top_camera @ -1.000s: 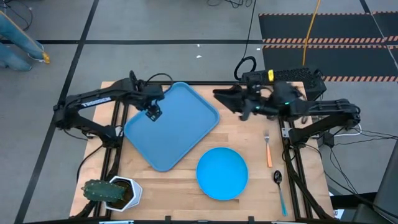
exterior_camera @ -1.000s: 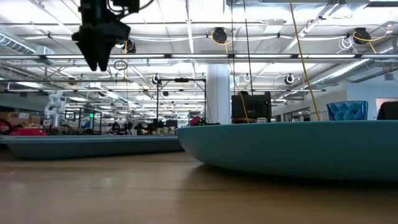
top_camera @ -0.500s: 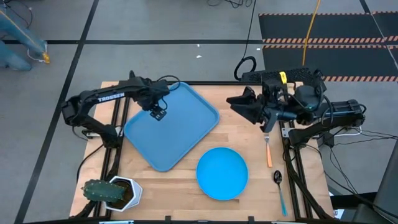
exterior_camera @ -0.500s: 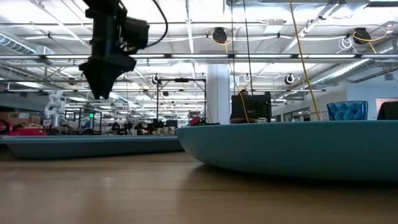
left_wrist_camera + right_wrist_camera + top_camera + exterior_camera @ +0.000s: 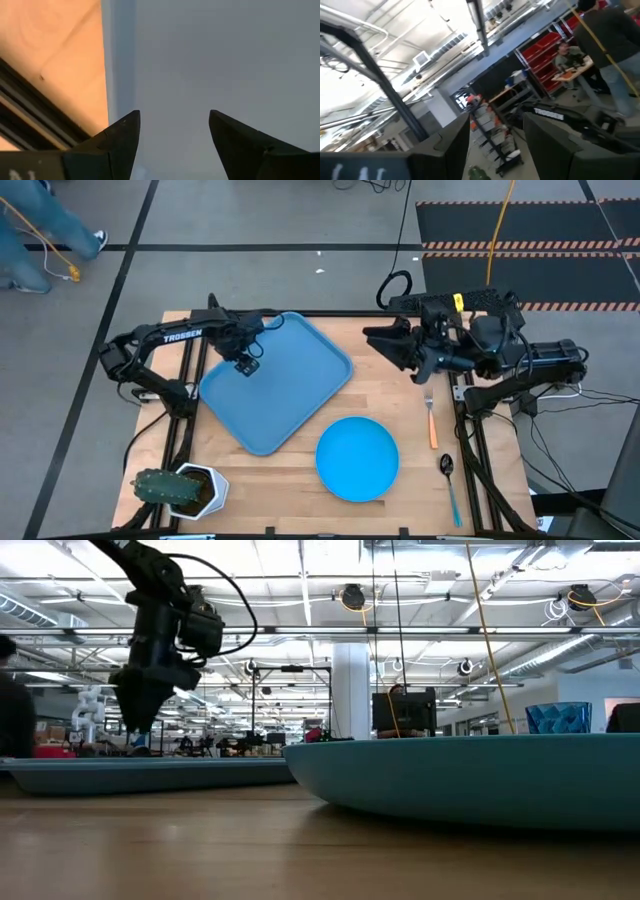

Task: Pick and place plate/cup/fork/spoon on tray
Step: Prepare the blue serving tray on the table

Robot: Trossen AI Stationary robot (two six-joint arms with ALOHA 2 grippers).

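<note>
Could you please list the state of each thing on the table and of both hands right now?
tray: flat on the table, nothing on it
plate: flat on the table, off the tray
fork: lying on the table
spoon: lying on the table
left hand: open, over the tray's edge
right hand: open, raised, holding nothing

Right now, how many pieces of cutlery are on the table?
2: the fork lies by the table's right edge, and the spoon lies just nearer the front, below it. None looks hidden.

A potted cactus [image 5: 178, 489] stands at the wooden table's [image 5: 300, 470] near-left corner; a person [image 5: 615, 45] stands beyond.
</note>
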